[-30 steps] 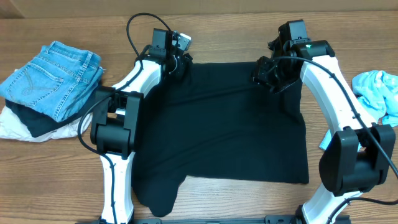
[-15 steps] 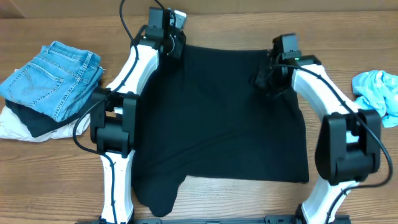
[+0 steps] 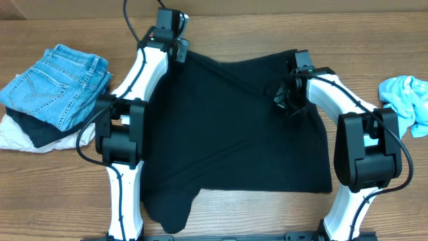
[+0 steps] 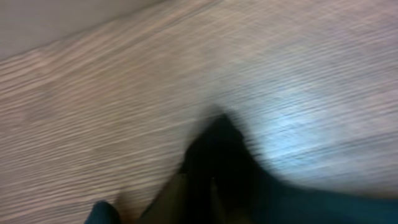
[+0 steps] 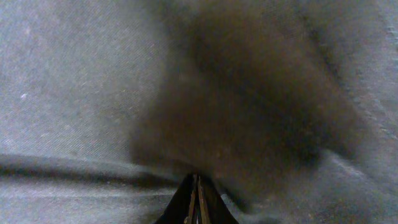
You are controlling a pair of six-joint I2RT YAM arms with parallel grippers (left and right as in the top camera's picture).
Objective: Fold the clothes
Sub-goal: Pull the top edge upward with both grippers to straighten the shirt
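The clothes here are a black T-shirt [image 3: 234,147] lying spread over the middle of the table, with one sleeve reaching toward the near edge. My left gripper [image 3: 176,51] is at the shirt's far left corner, shut on it. In the blurred left wrist view, black cloth [image 4: 230,162] sticks out past the left gripper [image 4: 199,186] over bare wood. My right gripper [image 3: 283,102] sits on the shirt near its far right side, shut on a pinch of fabric, with creases running toward it. In the right wrist view the right gripper [image 5: 198,182] has its jaws pressed together against bunched cloth [image 5: 249,106].
Folded blue jeans [image 3: 57,84] lie on a dark garment and a white one at the left edge. A light blue cloth [image 3: 408,100] sits at the right edge. Bare wooden table [image 3: 374,40] runs along the far side.
Both grippers have closed on the shirt. The left one moved farther away, drawing the corner with it. The right one moved nearer, pulling the far edge into a slant.
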